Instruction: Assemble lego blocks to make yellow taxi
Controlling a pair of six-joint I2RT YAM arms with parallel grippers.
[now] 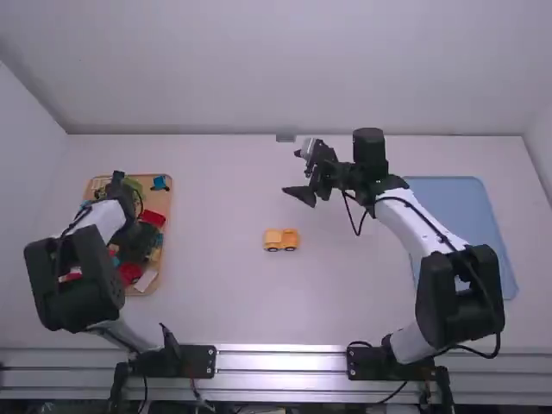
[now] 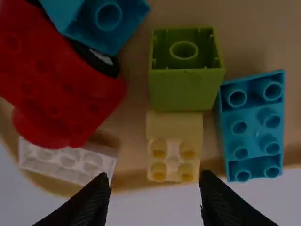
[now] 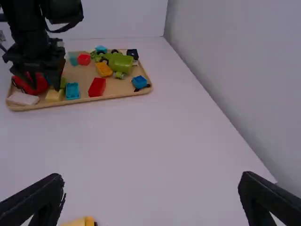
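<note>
My left gripper [image 1: 138,241] is over the wooden tray. In the left wrist view that gripper [image 2: 155,183] is open, with a pale yellow brick [image 2: 174,160] beyond the gap between its fingers. A green brick [image 2: 186,89] touches the yellow one, and a blue brick [image 2: 254,125] lies beside it. My right gripper [image 1: 298,172] stands above the middle of the table; in the right wrist view the gripper [image 3: 150,183] is wide open and holds nothing. An orange-yellow wheeled vehicle base [image 1: 281,240] rests on the table, its edge [image 3: 82,221] low in the right wrist view.
The wooden tray [image 3: 113,97] at the left holds several loose blocks, among them a red piece [image 2: 56,89] and a white brick [image 2: 66,162] near the pale yellow brick. A blue tray [image 1: 466,207] lies at the right, partly behind the right arm. Walls border the table's far side.
</note>
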